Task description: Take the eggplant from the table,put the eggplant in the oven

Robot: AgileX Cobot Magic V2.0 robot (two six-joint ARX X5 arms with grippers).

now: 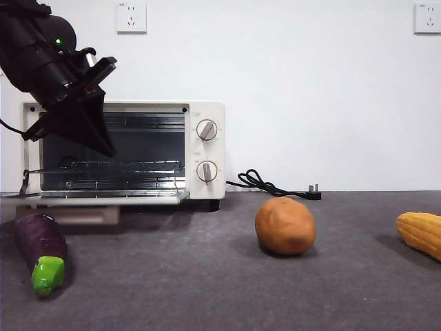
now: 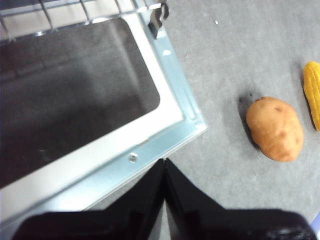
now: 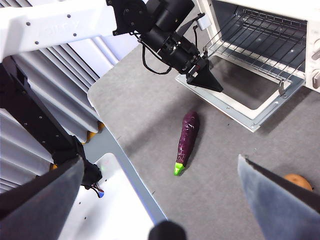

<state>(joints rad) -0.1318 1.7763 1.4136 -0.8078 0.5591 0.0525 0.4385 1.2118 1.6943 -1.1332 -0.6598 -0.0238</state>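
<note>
The dark purple eggplant (image 1: 41, 249) (image 3: 187, 138) lies on the grey table (image 1: 207, 289) in front of the oven (image 1: 208, 114) (image 3: 300, 20), green stem toward the front. The oven door (image 1: 103, 198) (image 2: 150, 145) (image 3: 235, 107) lies folded down, showing the wire rack (image 1: 103, 167). My left gripper (image 1: 109, 146) (image 2: 164, 162) (image 3: 214, 84) hangs shut and empty just above the door's front edge, up and away from the eggplant. High over the table, my right gripper (image 3: 160, 159) is open wide with nothing in it; the eggplant lies far below it.
An orange-brown potato (image 1: 284, 225) (image 2: 275, 129) (image 3: 300, 181) sits mid-table and a yellow corn cob (image 1: 420, 233) (image 2: 312, 92) lies at the right. A black power cord with plug (image 1: 275, 186) runs to the right of the oven. A white ledge (image 3: 125, 200) borders the table's front side.
</note>
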